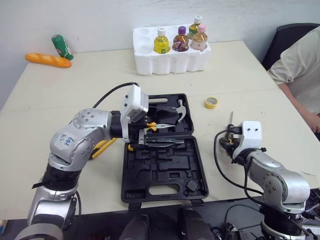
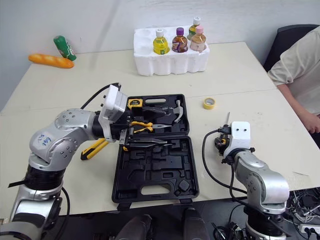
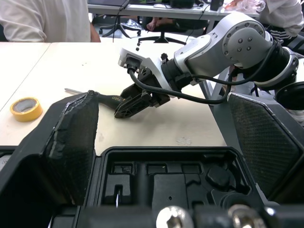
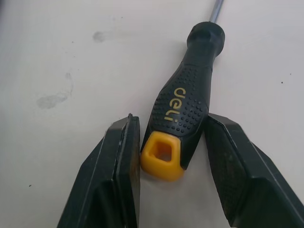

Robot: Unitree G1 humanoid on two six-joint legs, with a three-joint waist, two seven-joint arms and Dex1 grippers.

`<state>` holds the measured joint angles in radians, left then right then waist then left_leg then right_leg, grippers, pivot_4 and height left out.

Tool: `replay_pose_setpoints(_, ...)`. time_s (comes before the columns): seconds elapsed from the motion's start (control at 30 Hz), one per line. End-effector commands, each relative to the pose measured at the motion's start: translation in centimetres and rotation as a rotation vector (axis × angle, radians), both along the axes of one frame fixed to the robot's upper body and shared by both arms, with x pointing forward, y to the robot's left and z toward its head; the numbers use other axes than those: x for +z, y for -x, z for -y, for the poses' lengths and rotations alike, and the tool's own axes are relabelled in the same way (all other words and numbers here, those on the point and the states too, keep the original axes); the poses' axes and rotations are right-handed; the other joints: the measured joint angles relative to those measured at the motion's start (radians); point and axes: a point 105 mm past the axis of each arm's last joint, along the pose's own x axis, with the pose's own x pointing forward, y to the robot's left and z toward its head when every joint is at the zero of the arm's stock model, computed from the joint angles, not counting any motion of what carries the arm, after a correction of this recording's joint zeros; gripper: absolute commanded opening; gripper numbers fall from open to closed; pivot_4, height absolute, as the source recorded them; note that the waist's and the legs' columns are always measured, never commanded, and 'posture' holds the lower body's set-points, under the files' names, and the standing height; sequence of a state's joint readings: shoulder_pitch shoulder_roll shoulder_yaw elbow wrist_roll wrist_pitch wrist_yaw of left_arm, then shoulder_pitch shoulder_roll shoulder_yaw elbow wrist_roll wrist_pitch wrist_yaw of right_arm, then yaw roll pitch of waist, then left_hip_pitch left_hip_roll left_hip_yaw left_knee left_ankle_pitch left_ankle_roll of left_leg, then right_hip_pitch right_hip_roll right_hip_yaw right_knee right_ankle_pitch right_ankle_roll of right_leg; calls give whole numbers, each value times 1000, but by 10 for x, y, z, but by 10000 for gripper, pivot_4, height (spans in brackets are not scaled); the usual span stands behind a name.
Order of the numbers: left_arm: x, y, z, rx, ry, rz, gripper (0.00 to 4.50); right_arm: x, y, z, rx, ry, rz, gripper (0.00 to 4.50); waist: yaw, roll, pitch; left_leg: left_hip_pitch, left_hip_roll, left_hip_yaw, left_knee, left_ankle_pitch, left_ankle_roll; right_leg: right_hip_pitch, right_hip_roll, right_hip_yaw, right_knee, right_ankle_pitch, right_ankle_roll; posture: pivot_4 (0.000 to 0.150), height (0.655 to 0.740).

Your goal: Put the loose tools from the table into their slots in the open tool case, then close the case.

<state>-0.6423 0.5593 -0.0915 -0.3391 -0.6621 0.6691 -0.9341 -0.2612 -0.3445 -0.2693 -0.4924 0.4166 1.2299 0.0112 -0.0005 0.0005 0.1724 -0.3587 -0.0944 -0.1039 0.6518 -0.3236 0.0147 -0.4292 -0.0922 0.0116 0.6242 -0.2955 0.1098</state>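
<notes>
Screwdriver (image 4: 185, 109) lies flat on the bench (image 1: 240, 80), right of the case (image 1: 165, 175) and nearer the front edge, shaft aimed at the back edge. Right gripper (image 4: 172, 118) is down over the handle's butt end, prob. because that's the thick, grippy part & it leaves the shaft free to go into a slot. Its fingers (image 4: 118, 161) are narrow, one each side of the yellow cap, pads against the handle as far as I can tell. Only the last bit of handle sits btwn them; the rest sticks out past the tips. Not lifted yet, I'd say.

Case sits open mid-bench by the front edge, lid toward the back, so both arms can reach it. Left gripper (image 1: 145, 134) hovers over the hinge line, fingers wide w/ nothing btwn them. One long finger is out over the tray's back rim. Knife (image 1: 102, 148) lies loose on the bench at the case's left side, yet to be stowed.
</notes>
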Motion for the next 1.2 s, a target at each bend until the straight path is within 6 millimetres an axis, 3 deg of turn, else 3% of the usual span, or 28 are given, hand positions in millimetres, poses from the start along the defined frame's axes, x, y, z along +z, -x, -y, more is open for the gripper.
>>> replay_pose_setpoints(0.03, 5, 2, -1, 12, 30, 35, 45000, 5, -1, 12, -9, -10, -11, 22143, 0, 0, 0, 0, 0, 0, 0, 0, 0, 0, 0, 0, 0, 0, 0, 1500, 7374)
replay_pose_setpoints(0.27, 2, 3, -1, 39, 51, 34, 45000, 18, -13, 18, 0, -9, -11, 22143, 0, 0, 0, 0, 0, 0, 0, 0, 0, 0, 0, 0, 0, 0, 0, 1500, 7374)
replay_pose_setpoints(0.5, 2, 6, 0, 26, 53, 36, 45000, 11, -18, 17, 19, -34, -63, 22143, -1, 0, 0, 0, 0, 0, 0, 0, 0, 0, 0, 0, 0, 0, 0, 1500, 7374)
replay_pose_setpoints(0.6, 1, 10, 1, -6, 34, 36, 45000, 10, -18, 16, 22, -47, -64, 12413, -1, 0, 0, 0, 0, 0, 0, 0, 0, 0, 0, 0, 0, 0, 0, 1500, 7374)
replay_pose_setpoints(0.63, 0, 11, 1, -19, 25, 36, 45000, 10, -18, 16, 15, -45, -62, 11387, -1, 0, 0, 0, 0, 0, 0, 0, 0, 0, 0, 0, 0, 0, 0, 1500, 7374)
replay_pose_setpoints(0.83, -1, 12, -1, -59, -12, 36, 45000, 14, -16, 20, -15, -33, -33, 11407, 0, 0, 0, 0, 0, 0, 0, 0, 0, 0, 0, 0, 0, 0, 0, 1500, 7374)
replay_pose_setpoints(0.93, -2, 9, -4, -65, -29, 40, 45000, 25, -14, 20, 18, -18, 15, 11407, 0, 0, 0, 0, 0, 0, 0, 0, 0, 0, 0, 0, 0, 0, 0, 1500, 7374)
replay_pose_setpoints(1.1, -10, 0, -26, -7, -86, 15, 45000, 66, -2, -15, 371, -31, 111, 11407, -4, 0, 0, -1, 0, 2, -1, 0, 0, -1, 0, 1, 0, 0, 0, 1500, 7374)
replay_pose_setpoints(1.2, -22, -1, -47, 28, -162, -4, 45000, 80, 15, -39, 646, 9, 85, 11407, -6, 0, 0, 0, 2, 2, -1, 0, 0, -1, 2, 1, 0, 0, 0, 1500, 7374)
